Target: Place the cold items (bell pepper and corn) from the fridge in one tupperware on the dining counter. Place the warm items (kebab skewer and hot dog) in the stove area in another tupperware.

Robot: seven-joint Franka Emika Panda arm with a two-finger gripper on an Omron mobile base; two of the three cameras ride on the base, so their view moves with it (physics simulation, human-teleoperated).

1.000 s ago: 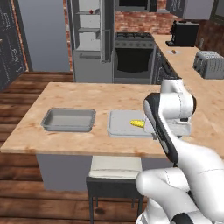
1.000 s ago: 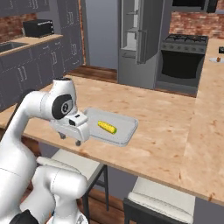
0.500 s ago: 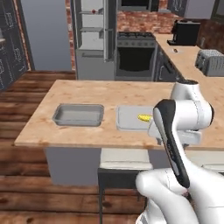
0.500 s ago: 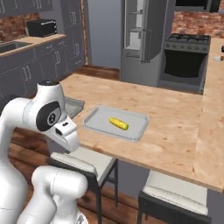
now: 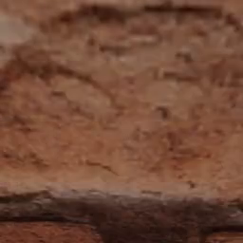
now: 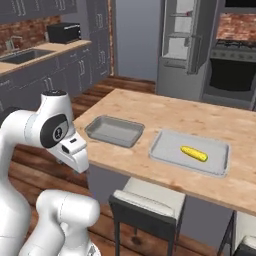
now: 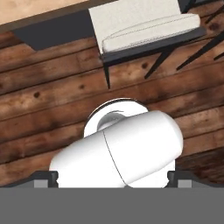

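Corn [image 6: 194, 153] lies in the pale flat tupperware [image 6: 165, 150] on the dining counter [image 6: 165, 117]. Left of that tray, on the same counter, sits the darker, deeper tupperware [image 6: 114, 131]. Behind the counter stands the fridge [image 6: 186, 47], the stove area [image 6: 234, 70] to its right. Gripper [image 7: 112, 179] hangs over wood floor [image 7: 43, 100], jaws spread wide, gripping nothing.

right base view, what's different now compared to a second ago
The base has driven leftward along the counter, so the whole view shifted. The arm has pulled back off the counter and the open gripper now points down at the floor. The corn stays in the pale tray; the darker tray stays empty.
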